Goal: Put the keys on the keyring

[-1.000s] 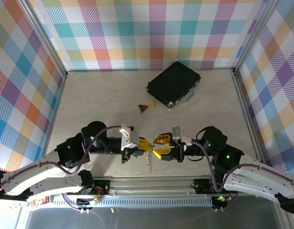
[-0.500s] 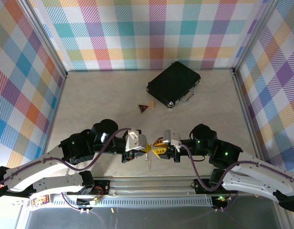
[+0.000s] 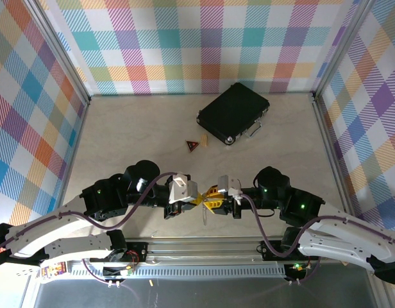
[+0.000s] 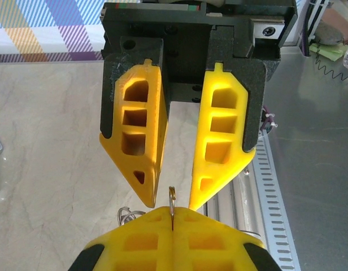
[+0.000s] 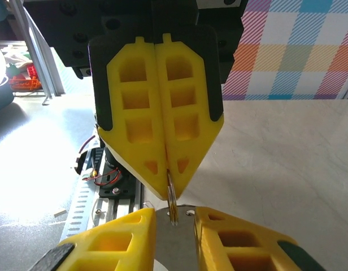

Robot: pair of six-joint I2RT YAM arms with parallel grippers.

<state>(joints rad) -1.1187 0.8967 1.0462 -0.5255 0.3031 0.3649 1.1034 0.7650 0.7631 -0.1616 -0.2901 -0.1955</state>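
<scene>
Right pincer (image 4: 174, 201) has narrowed around the pinched keyring (image 5: 170, 195).

Pastel plaid walls (image 3: 204, 45) in aluminium corner posts (image 3: 64, 56) enclose a pale, marble-patterned tabletop (image 3: 133, 135), evenly lit, with a slotted metal rail (image 3: 204, 247) along its near edge.

1 second ago the 2 claws hung together above the near edge of the table (image 3: 120, 141), with a fine chain dangling between them. Both arms have since dropped a little. The left claw (image 3: 195, 200) and right claw (image 3: 209, 203) still meet tip to tip, and the chain (image 3: 202, 217) hangs just under that meeting point. The right claw's jaws have narrowed and now stand slightly apart around the thin keyring (image 4: 171, 196) pinched in the left claw.
</scene>
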